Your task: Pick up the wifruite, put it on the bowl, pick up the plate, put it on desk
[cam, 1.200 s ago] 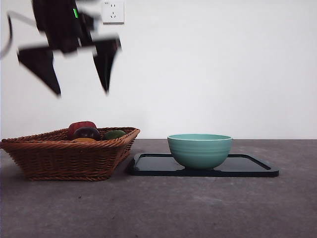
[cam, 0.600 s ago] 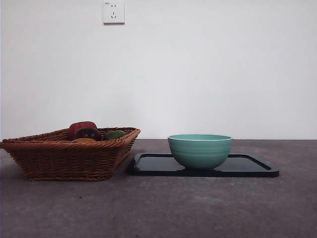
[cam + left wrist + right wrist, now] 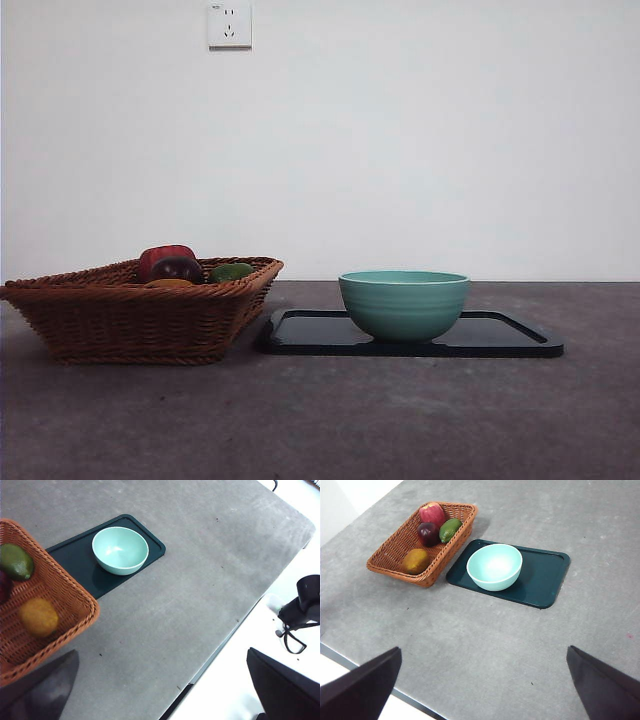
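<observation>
Both grippers, left [image 3: 160, 690] and right [image 3: 482, 685], hang spread and empty high over the desk [image 3: 400, 420]; no step is begun. The wifruite [image 3: 416, 560] lies in the basket [image 3: 390, 562] beside the bowl [image 3: 494, 566], which stands on the tray [image 3: 545, 580]. Next, a reach into the basket, avoiding the purple fruit [image 3: 428, 532] and green fruit [image 3: 449, 529] nearby.

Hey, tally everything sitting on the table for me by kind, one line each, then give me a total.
Fruit: 4 (brownish-orange wifruite, red fruit, dark purple fruit, green fruit), all in the basket
Wicker basket: 1
Bowl: 1, empty, standing on the tray
Dark tray: 1
Total: 7
</observation>
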`<state>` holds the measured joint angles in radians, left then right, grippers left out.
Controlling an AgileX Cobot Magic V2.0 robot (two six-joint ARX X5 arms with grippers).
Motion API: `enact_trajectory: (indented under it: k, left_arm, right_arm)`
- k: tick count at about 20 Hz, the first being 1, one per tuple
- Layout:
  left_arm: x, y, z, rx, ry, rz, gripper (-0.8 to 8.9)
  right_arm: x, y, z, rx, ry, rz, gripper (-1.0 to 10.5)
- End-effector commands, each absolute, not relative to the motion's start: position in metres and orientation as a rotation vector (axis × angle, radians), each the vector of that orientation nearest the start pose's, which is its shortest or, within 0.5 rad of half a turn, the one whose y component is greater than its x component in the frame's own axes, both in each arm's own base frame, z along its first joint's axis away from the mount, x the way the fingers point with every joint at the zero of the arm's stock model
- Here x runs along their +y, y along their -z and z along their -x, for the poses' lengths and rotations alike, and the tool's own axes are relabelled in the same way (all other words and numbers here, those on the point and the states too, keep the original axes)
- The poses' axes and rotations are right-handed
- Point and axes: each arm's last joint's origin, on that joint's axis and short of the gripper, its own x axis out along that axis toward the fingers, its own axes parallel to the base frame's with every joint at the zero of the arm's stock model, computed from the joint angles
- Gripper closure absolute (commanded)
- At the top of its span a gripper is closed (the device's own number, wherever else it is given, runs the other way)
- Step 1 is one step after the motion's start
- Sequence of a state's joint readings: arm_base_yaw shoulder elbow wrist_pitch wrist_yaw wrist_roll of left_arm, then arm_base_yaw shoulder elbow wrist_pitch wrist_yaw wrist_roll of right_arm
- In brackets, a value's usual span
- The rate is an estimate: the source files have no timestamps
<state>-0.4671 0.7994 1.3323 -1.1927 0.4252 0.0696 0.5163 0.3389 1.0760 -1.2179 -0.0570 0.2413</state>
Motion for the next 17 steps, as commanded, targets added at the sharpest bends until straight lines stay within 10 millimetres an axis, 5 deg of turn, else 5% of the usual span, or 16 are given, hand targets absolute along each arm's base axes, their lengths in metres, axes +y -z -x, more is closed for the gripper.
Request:
enact_trajectory:
  k: [1, 9, 17]
  left_arm:
    - [-0.049, -0.402, -0.069, 0.615, 0.901, -0.093, 2.16]
    - [-0.041, -0.397, -0.053, 0.513, 0.905, -0.092, 2.15]
    - [-0.037, -0.398, -0.045, 0.483, 0.906, -0.092, 2.15]
  right_arm:
    - [0.0, -0.359, 0.004, 0.524, -0.509, -0.137, 3.9]
    - [0.009, -0.357, -0.011, 0.638, -0.514, -0.116, 3.9]
    - [0.074, -0.343, -0.122, 0.991, -0.478, -0.052, 3.9]
